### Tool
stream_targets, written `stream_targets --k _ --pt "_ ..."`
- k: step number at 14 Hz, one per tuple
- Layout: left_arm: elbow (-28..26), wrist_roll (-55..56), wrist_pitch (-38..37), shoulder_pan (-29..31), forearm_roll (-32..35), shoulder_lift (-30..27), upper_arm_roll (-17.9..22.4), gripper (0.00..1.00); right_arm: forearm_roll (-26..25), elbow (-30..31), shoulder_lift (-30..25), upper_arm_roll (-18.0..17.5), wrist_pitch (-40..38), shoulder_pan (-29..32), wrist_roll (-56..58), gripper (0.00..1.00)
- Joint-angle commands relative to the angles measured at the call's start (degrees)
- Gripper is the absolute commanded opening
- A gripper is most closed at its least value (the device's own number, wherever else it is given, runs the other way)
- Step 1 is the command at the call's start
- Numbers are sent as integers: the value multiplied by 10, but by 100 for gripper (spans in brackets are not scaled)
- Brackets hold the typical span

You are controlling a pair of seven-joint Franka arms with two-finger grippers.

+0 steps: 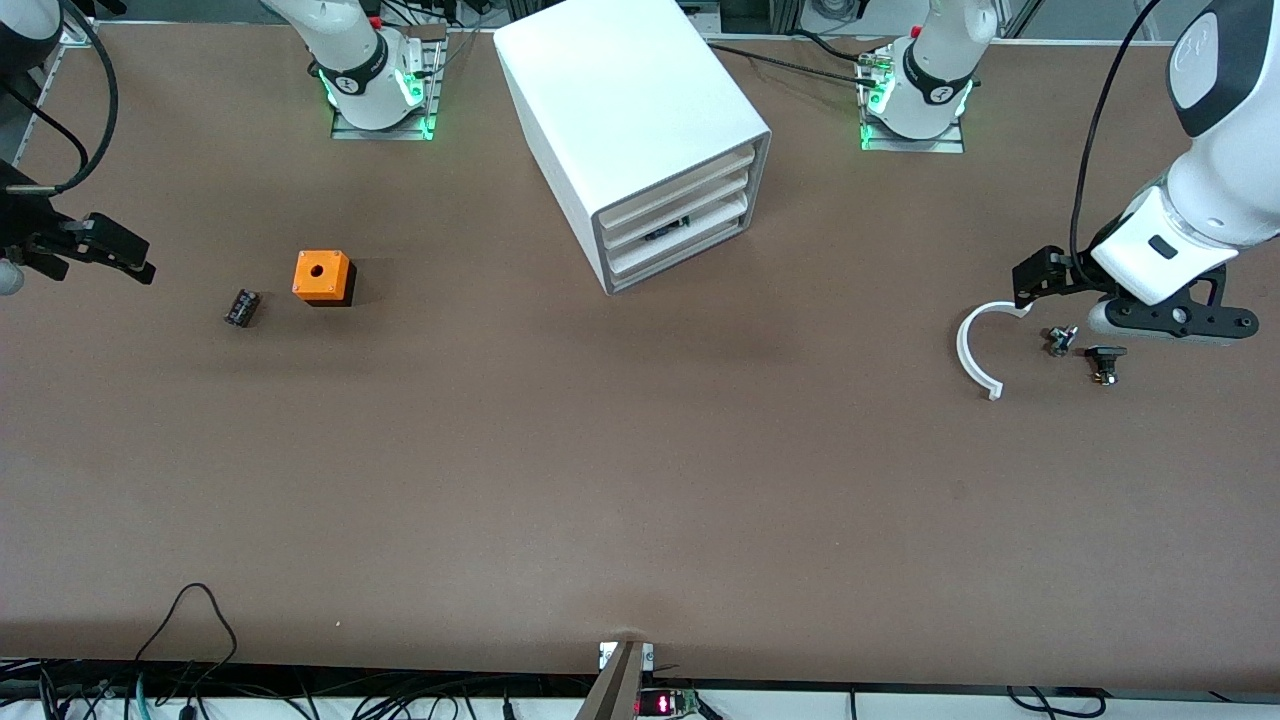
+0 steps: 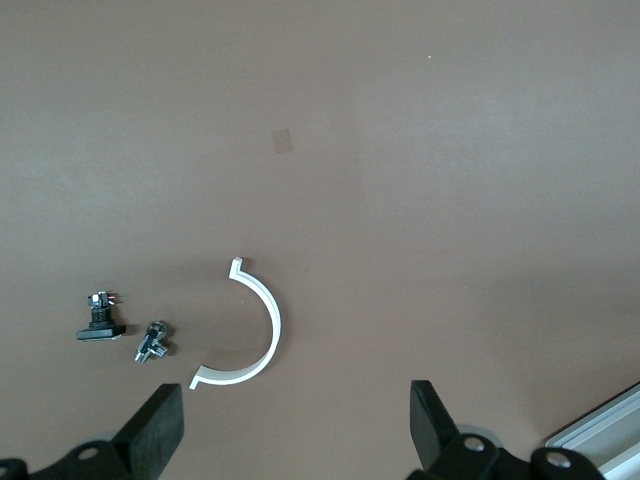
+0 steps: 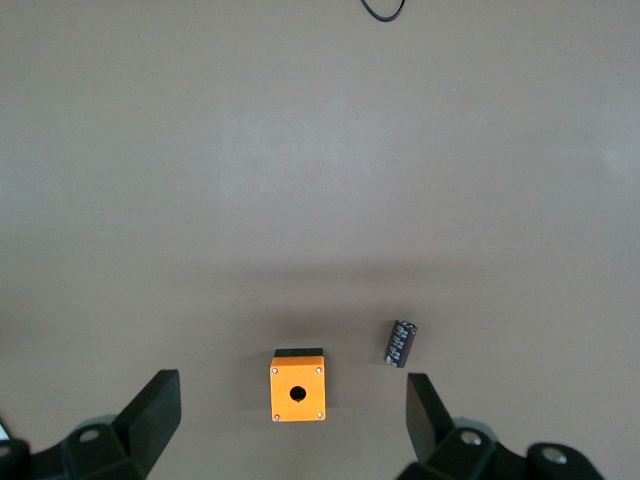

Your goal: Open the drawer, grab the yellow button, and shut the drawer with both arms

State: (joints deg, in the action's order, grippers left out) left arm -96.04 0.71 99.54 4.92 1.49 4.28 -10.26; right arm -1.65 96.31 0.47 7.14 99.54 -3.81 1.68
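An orange cube with a hole (image 1: pixel 321 275) sits toward the right arm's end, a small black cylinder (image 1: pixel 241 307) at its 8 o'clock. A white curved clip (image 1: pixel 975 350) has two small metal-and-black parts (image 1: pixel 1061 340) at 3 o'clock.

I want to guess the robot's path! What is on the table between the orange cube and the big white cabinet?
Nothing: the front view shows only bare brown table between the orange cube and the cabinet.
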Motion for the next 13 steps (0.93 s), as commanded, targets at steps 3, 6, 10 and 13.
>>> stream_targets --k 3,6,10,13 --pt "23 -1 -29 -4 -8 9 3 100 6 -9 0 -1 -11 5 10 100" --pt "17 -1 -29 -4 -41 26 2 100 6 -9 0 -1 -11 5 10 100" --pt "-55 -1 -36 1 -224 56 -5 100 7 -9 0 -1 -11 5 10 100" --pt "-99 -4 -47 -6 -311 84 -47 100 7 -9 0 -1 -11 5 10 100"
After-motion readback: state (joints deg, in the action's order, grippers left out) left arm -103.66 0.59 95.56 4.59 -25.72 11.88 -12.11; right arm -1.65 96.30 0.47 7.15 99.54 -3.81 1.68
